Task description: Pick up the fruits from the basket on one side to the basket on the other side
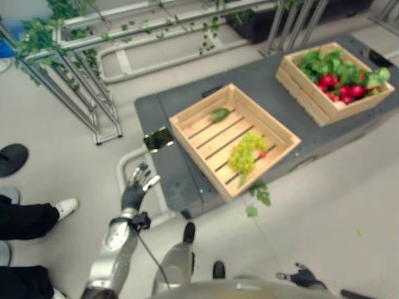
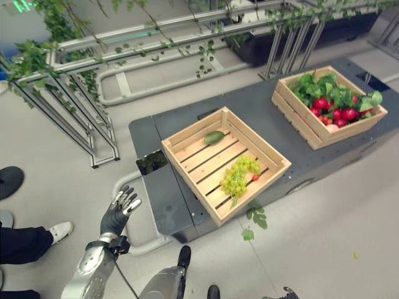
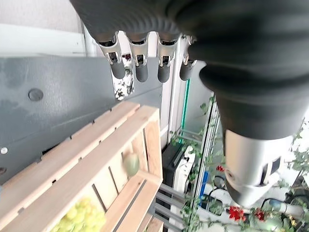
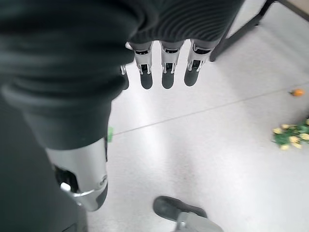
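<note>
Lying in the near crate (image 2: 187, 149) on the grey counter (image 2: 262, 112) are a pale green bunch of grapes (image 2: 237, 175) with a small red fruit touching it and, near the far wall, a smooth green fruit (image 2: 214, 137); the far crate (image 2: 293, 106) holds red fruits (image 2: 333, 111) among green leaves. Left hand (image 2: 118, 213) hangs just off the counter's near corner, fingers straight, slightly apart, holding nothing. Right hand (image 4: 96, 58) hangs over the floor, fingers straight and empty.
</note>
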You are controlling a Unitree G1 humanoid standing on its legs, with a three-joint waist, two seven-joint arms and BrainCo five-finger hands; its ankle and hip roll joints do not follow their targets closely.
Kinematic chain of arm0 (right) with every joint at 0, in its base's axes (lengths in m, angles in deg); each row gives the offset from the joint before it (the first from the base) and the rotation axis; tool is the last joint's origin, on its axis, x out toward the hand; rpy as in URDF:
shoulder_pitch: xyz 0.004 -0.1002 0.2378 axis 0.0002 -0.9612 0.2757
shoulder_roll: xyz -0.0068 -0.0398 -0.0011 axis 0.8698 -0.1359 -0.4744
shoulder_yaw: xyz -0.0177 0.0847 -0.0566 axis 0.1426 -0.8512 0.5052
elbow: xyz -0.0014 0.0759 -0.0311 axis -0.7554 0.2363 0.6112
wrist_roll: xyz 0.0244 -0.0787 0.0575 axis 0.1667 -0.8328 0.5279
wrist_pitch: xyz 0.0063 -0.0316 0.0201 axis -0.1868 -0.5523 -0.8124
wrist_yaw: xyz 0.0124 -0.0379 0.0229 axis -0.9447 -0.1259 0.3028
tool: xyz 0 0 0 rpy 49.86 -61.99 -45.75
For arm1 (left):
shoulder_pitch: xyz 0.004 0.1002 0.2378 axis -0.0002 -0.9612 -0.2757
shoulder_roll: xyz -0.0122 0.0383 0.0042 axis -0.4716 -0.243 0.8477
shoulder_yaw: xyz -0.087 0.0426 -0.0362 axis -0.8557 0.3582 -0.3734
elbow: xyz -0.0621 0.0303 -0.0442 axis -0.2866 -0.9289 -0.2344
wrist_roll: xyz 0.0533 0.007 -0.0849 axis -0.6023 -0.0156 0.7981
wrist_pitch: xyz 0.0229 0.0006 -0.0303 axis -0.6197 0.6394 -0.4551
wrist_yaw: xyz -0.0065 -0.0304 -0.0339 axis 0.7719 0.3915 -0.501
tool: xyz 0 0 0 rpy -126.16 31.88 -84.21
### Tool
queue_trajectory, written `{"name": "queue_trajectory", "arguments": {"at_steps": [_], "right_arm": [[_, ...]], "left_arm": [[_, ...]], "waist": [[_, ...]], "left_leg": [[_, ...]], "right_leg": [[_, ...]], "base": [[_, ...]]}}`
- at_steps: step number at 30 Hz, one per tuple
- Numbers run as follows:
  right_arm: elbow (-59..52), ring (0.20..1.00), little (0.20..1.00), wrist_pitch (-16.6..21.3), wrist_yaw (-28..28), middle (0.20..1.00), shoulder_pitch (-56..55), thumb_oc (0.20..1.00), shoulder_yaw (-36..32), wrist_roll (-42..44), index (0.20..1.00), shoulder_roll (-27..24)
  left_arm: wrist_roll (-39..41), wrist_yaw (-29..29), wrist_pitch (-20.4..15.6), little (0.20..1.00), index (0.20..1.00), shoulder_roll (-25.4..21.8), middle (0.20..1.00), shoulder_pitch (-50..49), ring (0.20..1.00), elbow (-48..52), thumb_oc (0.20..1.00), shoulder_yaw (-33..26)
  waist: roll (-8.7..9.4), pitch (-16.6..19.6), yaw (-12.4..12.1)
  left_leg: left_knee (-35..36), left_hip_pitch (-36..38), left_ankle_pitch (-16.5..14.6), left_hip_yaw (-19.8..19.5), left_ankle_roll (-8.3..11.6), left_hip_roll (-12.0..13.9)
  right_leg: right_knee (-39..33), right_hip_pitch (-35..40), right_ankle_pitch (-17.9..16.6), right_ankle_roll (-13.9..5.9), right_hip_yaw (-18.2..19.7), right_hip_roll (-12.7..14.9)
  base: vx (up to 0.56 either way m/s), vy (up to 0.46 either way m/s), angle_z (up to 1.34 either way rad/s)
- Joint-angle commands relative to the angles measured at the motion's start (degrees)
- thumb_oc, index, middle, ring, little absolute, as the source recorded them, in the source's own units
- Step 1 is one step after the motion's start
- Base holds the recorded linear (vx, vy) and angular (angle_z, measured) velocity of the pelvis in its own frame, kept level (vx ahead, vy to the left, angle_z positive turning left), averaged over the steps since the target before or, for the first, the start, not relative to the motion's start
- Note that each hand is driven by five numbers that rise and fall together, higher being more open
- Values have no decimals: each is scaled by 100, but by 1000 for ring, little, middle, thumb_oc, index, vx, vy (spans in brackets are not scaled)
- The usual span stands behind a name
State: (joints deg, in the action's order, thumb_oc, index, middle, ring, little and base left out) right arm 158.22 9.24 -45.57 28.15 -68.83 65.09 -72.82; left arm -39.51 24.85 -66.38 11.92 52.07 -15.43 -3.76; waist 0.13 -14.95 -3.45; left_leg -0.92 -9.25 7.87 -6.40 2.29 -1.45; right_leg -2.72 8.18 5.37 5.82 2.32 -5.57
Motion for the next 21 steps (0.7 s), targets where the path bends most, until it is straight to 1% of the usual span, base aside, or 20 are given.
{"name": "queue_trajectory", "arguments": {"at_steps": [1,5,6,7,8,9,10,12,13,14,15,16,17,18,19,20,21], "right_arm": [[-95,1000,1000,28,-52,1000,-13,1000,-67,177,1000,-3],[-96,1000,1000,33,-35,1000,-46,1000,-43,194,1000,62],[-121,1000,1000,29,-25,1000,-42,1000,-46,211,1000,80],[-146,1000,1000,31,-21,1000,-24,1000,-29,212,1000,69],[-164,1000,1000,27,-15,1000,-9,1000,-19,225,1000,90],[-177,1000,1000,28,-16,1000,-9,1000,-3,220,1000,122],[-190,1000,1000,28,20,1000,-47,1000,13,244,1000,234],[-192,1000,1000,28,20,1000,-52,1000,15,244,1000,237],[-240,1000,1000,21,26,1000,-50,1000,11,214,1000,293],[-240,1000,1000,21,26,1000,-51,1000,11,214,1000,294],[-331,1000,1000,16,44,1000,-39,1000,-36,253,1000,338],[-410,1000,1000,29,55,1000,-45,1000,-66,299,1000,360],[-485,1000,1000,40,48,1000,-28,1000,-93,354,1000,390],[-542,1000,1000,41,41,1000,-40,1000,-130,388,1000,393],[-579,1000,1000,61,17,1000,-76,1000,-165,436,1000,379],[-598,1000,1000,75,-13,1000,-95,1000,-213,485,1000,359],[-605,1000,1000,83,-41,1000,-100,1000,-232,505,1000,344]], "left_arm": [[31,-55,-222,1000,1000,-7,1000,99,1000,576,1000,-146],[7,-100,-197,1000,1000,-37,1000,51,1000,620,1000,-156],[1,-92,-196,1000,1000,-49,1000,62,1000,655,1000,-174],[2,-100,-199,1000,1000,-46,1000,62,1000,655,1000,-201],[24,-100,-192,1000,1000,-48,1000,31,1000,665,1000,-220],[13,-92,-179,1000,1000,-43,1000,17,1000,662,1000,-224],[-20,-61,-160,1000,1000,-53,1000,-4,1000,664,1000,-244],[-20,-61,-159,1000,1000,-57,1000,-9,1000,667,1000,-245],[-101,-23,-134,1000,1000,-107,1000,11,1000,666,1000,-270],[-101,-23,-134,1000,1000,-107,1000,11,1000,666,1000,-270],[-257,3,-104,1000,1000,-205,1000,41,1000,674,1000,-296],[-349,5,-100,1000,1000,-249,1000,57,1000,663,1000,-297],[-392,37,-84,1000,1000,-296,1000,129,1000,657,1000,-274],[-426,32,-86,1000,1000,-308,1000,185,1000,623,1000,-253],[-456,32,-102,1000,1000,-292,1000,203,1000,567,1000,-217],[-442,46,-121,1000,1000,-269,1000,212,1000,546,1000,-203],[-419,40,-128,1000,1000,-254,1000,221,1000,549,1000,-192]], "waist": [[130,414,31],[166,473,10],[216,489,-20],[246,493,-49],[277,542,-55],[305,582,-41],[415,683,-25],[423,672,-32],[492,755,-66],[493,758,-68],[505,731,15],[497,687,68],[446,581,164],[367,479,253],[292,458,331],[236,474,414],[212,511,437]], "left_leg": [[-365,-606,-85,399,-54,-316],[-367,-600,-120,463,-84,-297],[-468,-673,-150,599,-74,-314],[-602,-719,-210,647,-71,-353],[-576,-679,-329,680,-119,-321],[-536,-590,-383,677,-154,-290],[-422,-380,-520,668,-238,-291],[-410,-355,-522,676,-240,-294],[-219,-121,-627,696,-324,-247],[-217,-123,-626,698,-324,-247],[-5,168,-697,677,-357,-178],[108,317,-710,647,-361,-141],[155,444,-698,569,-344,-47],[193,507,-685,432,-330,15],[221,560,-698,276,-317,33],[299,656,-707,161,-304,37],[390,728,-719,131,-267,86]], "right_leg": [[-228,-285,174,-634,-239,-9],[-228,-244,221,-656,-284,20],[-228,-200,262,-668,-323,77],[-228,-187,277,-679,-324,113],[-228,-172,278,-699,-305,130],[-228,-148,263,-722,-292,146],[-180,-26,245,-776,-263,224],[-182,-7,250,-778,-256,230],[544,-288,406,-897,-287,257],[551,-293,410,-897,-285,258],[1410,-805,203,-1236,-345,214],[1950,-1123,-83,-1431,-361,188],[2425,-1433,-370,-1566,-284,87],[2657,-1732,-417,-1605,-151,12],[2660,-1958,-309,-1527,-42,-27],[2424,-2079,-179,-1434,-22,47],[2064,-2121,-90,-1371,-45,225]], "base": [[-5,44,24],[41,36,17],[24,59,6],[63,83,12],[93,65,10],[184,72,0],[148,49,-9],[85,32,-13],[68,34,-6],[86,85,-17],[18,71,-23],[18,75,-34],[-1,23,-17],[37,19,-2],[106,24,45],[176,15,63],[149,-2,81]]}}
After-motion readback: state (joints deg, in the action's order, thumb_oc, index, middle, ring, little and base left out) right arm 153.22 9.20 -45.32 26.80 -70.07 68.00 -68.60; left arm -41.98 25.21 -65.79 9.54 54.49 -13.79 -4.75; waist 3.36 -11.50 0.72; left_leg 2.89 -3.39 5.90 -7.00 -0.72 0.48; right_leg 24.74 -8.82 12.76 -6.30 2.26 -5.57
